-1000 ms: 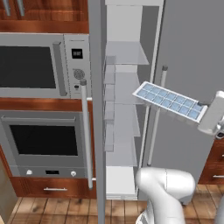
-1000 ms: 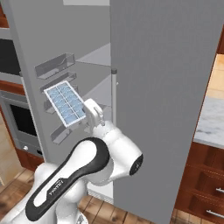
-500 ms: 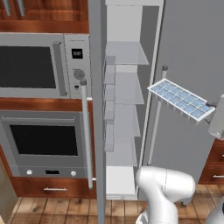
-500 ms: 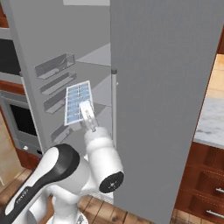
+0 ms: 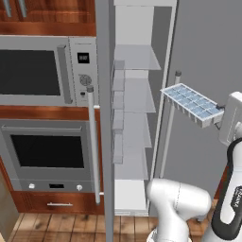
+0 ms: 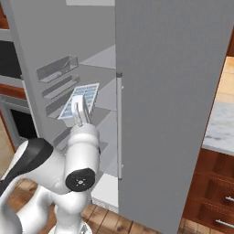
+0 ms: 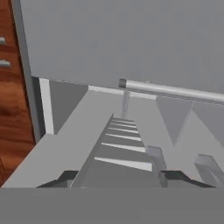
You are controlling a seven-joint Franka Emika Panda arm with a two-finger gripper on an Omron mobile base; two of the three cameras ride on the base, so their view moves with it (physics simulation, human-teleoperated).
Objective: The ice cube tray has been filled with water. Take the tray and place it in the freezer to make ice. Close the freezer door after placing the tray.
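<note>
Evenly and flatly lit throughout, with no visible lamp, no glare and hardly a cast shadow; only soft grey shading inside the freezer (image 5: pixel 137 118) between its white shelves. Rendered, somewhat coarse and soft at the edges in both base views, without lens bending. Duller and greyer in the hand view, with the ice cube tray (image 7: pixel 118 153) close up, washed to plain grey and slightly blurred.

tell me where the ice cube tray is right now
The small white ice cube tray with pale blue cells is held in the air at the right of the left base view, to the right of the open grey freezer's white shelves.
</note>
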